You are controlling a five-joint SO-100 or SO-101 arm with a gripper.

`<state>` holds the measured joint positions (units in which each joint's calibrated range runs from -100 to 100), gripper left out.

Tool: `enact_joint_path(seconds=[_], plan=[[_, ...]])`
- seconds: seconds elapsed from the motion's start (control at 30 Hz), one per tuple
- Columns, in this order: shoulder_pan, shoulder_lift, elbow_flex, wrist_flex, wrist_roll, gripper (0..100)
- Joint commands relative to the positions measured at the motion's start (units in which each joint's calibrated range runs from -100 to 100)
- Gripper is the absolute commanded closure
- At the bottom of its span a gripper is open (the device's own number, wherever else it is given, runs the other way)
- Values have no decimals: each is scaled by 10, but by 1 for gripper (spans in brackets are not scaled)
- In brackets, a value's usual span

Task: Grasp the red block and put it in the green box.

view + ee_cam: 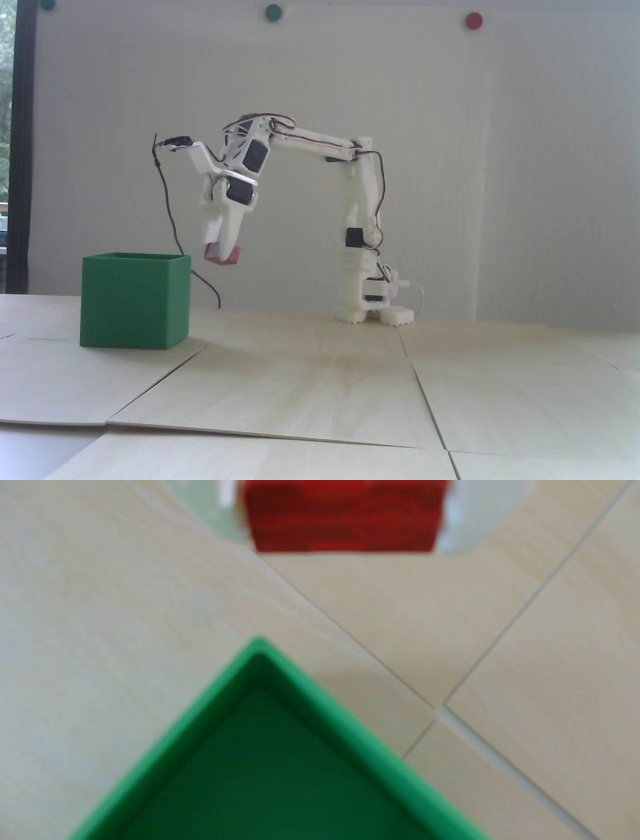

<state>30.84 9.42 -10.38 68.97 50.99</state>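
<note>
The red block [223, 253] hangs in the air, clamped between the white fingers of my gripper [221, 246], which is shut on it. It sits just right of the green box [135, 300] and about level with its rim in the fixed view. In the wrist view the red block [343, 514] fills the top edge between the two pale fingers [464, 518]. The green box [214, 722] shows one corner and its dark, empty-looking inside below the block. The block is outside the rim, over bare table.
The white arm base [370, 305] stands at the back right on pale wooden panels [320, 390] with seams. A black cable [172, 220] droops behind the box. Green and red dots [473, 20] mark the wall. A window frame [22, 150] is at the left.
</note>
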Motion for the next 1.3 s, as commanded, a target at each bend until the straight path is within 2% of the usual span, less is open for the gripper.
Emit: enact_joint_path(seconds=[0.0,0.3,0.73,1.0,1.27], plan=[[-14,-102,-55,9,-4,98],[-6,-159,-48,9,-4,98],[74,-62,-54,-163,-1,98],[7,-27,-54,-245,-4,98],[-46,-24,-54,-272,-2,98]])
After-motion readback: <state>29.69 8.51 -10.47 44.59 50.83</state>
